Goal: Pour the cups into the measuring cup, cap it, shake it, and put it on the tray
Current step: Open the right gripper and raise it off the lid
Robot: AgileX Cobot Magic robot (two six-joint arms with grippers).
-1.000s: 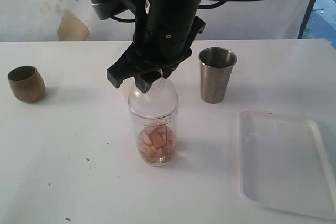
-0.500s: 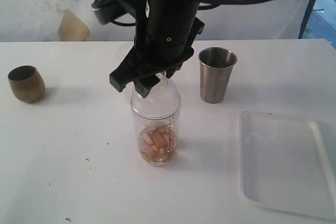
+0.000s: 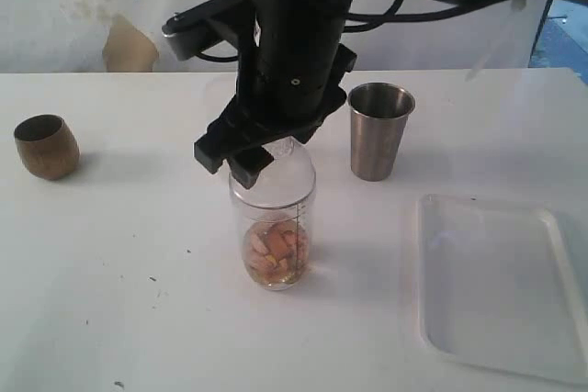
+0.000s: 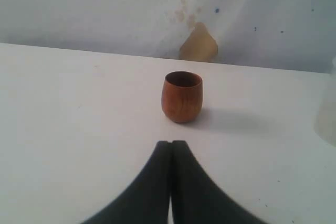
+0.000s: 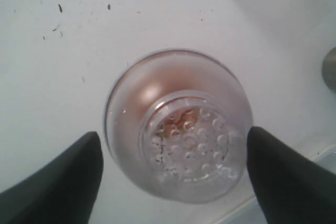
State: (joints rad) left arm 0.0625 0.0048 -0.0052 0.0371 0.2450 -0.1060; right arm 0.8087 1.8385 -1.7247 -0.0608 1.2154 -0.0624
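A capped measuring cup [image 3: 272, 227] is straddled by the spread right tool [image 5: 173, 129]; the left tool [image 4: 171, 143] is pressed together before a brown cup [image 4: 182, 97].

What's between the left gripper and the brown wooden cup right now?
Only bare white table. The left wrist view shows the shut left gripper pointing at the brown wooden cup with nothing in the way.

Black glossy arm [image 3: 299, 25], looping black cables [image 3: 372, 17]; black tapered right pincer [image 5: 173, 137].
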